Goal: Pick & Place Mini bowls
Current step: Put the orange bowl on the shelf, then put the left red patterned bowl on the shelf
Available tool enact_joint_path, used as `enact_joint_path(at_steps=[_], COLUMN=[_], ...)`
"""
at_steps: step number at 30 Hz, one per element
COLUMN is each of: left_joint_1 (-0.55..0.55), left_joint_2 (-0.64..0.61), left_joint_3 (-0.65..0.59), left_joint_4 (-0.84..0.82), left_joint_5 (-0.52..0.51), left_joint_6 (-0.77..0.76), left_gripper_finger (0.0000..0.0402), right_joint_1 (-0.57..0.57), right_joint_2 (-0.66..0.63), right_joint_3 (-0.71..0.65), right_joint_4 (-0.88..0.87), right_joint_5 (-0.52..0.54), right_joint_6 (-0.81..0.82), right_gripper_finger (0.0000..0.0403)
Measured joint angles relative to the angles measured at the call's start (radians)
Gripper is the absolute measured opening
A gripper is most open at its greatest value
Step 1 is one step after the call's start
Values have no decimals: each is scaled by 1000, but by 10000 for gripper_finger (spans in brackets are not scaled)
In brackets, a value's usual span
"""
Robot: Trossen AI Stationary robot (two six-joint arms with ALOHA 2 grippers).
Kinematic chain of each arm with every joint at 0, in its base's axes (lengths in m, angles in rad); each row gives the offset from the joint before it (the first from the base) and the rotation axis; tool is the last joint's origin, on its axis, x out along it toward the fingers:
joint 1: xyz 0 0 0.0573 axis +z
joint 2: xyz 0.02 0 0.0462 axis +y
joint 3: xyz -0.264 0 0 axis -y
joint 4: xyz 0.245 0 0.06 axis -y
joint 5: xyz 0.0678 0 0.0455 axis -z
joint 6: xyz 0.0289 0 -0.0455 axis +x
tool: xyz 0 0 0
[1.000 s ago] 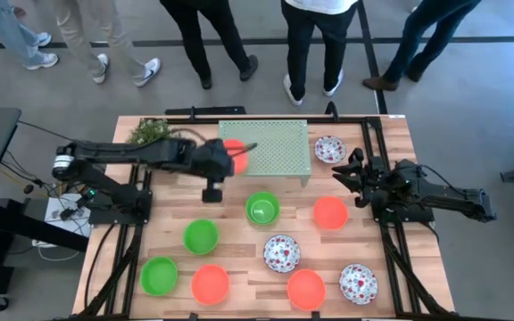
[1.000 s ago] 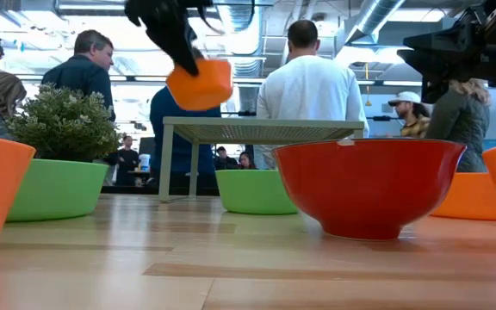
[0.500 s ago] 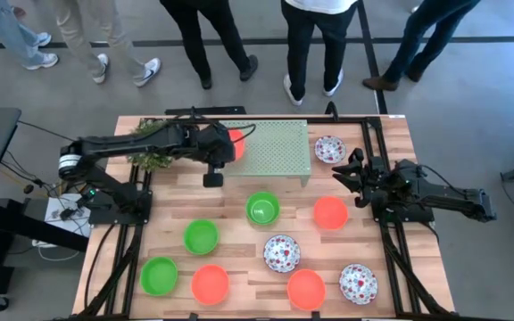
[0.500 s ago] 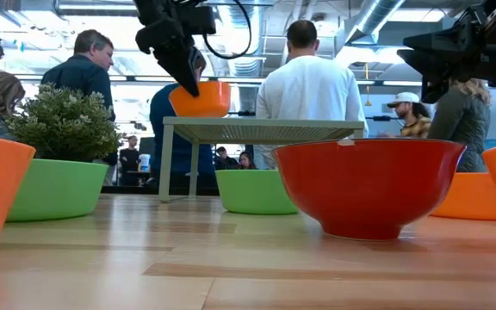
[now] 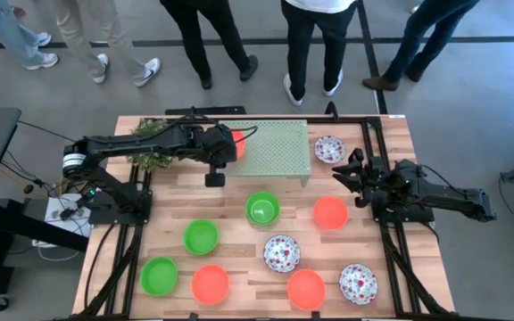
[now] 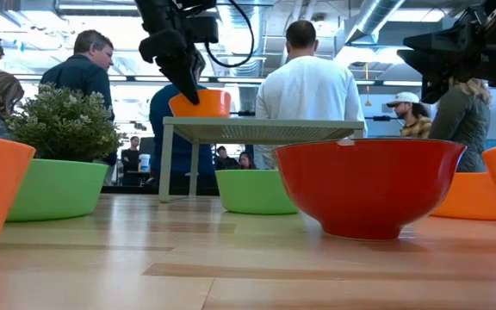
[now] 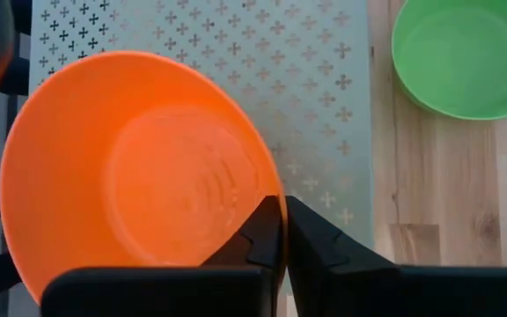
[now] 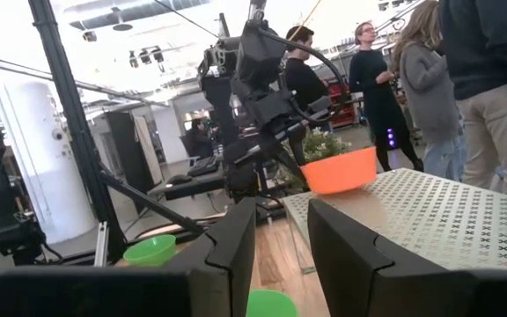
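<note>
Placing: the left hand (image 7: 275, 233) is pinching the rim of an orange mini bowl (image 7: 139, 167) between nearly closed fingers, one inside the wall and one outside, a thin-edge grip that is keeping the bowl upright as it goes onto the pale green mesh rack (image 5: 270, 147).
Bowl position: the orange mini bowl is sitting at the rack's left end in the high view; in the low view its base looks to be resting on, or just above, the rack top, and I cannot tell which.
Step in hand: the set-down, judging by the level bowl and the grip not yet released.
Right hand: the right hand (image 8: 280, 233) is waiting over the right side of the surface (image 5: 239, 250), fingers partly apart and holding nothing, clear of the left arm's path.
Rack: it is standing raised on legs at the back of the surface, which is likely why the bowl has to be lifted over its edge.
Other bowls: a speckled bowl (image 5: 329, 149) is lying just beside the rack's right end; green bowls (image 5: 262, 209), orange ones and more speckled ones are spread well apart over the front, leaving room for a hand to come down at each rim.
Potted plant: the bushy plant (image 5: 150, 143) is standing just left of the rack, under the left arm.
Risk: opening while the bowl is only half over the left end could be tipping it off.
People: several are standing beyond the surface's far edge.
</note>
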Motion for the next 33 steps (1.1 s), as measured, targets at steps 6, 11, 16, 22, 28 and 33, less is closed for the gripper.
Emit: enact_joint_path(at_steps=[6,11,16,22,28,33], left_joint_1=[0,0,0,-34,-122,-230], left_joint_2=[6,5,5,-15,-90,-182], left_joint_3=[0,0,0,0,-1,-1], left_joint_4=[2,6,27,56,62,63], left_joint_5=[0,-11,-95,-67,-102,-89], left_joint_6=[-7,-20,-20,-27,-43,-210], left_gripper_finger=[32,52,80,108,126,127], right_joint_1=[0,0,0,0,0,1], right_joint_2=[0,0,0,0,0,0], right_joint_3=[0,0,0,0,0,0], right_joint_4=[-5,-5,-6,-7,-7,-7], right_joint_5=[0,0,0,0,0,-11], right_joint_6=[6,8,8,8,8,34], right_gripper_finger=[103,103,103,103,103,103])
